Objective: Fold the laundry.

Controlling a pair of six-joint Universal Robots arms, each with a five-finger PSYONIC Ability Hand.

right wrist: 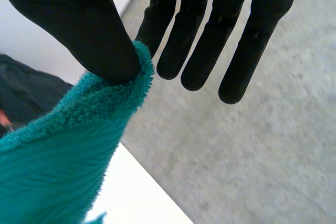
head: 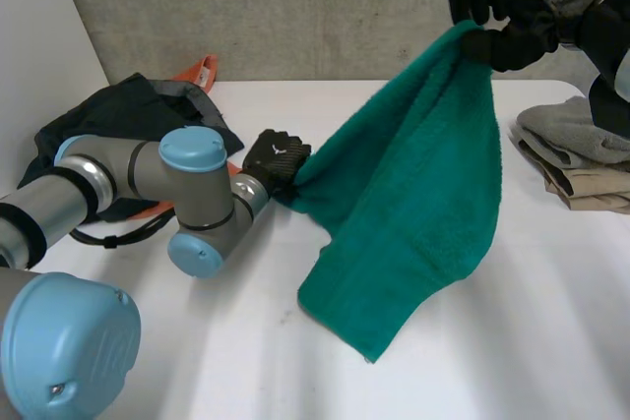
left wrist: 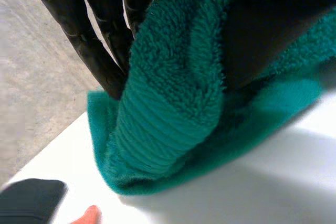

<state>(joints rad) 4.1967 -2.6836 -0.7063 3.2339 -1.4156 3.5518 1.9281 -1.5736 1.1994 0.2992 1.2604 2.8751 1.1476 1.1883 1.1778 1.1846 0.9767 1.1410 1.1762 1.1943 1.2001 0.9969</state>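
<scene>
My right hand [right wrist: 84,30] is up high, pinching one corner of the green towel [head: 413,194] between the thumb and the first finger; the other fingers are straight and spread. My left hand [left wrist: 102,51] is low, just above the worktop [head: 551,341], with its fingers and thumb squeezed on the towel's other top corner. I think the high pinch holds very little cloth, so a hard pull could make that corner slip out. The low end could also drag and bunch up. The towel's top edge slopes up from the left hand to the right hand. Its long way seems to run from that edge down toward me, with the bottom end lying on the worktop, between the dark clothes [head: 148,110] and the folded pile [head: 581,159].
</scene>
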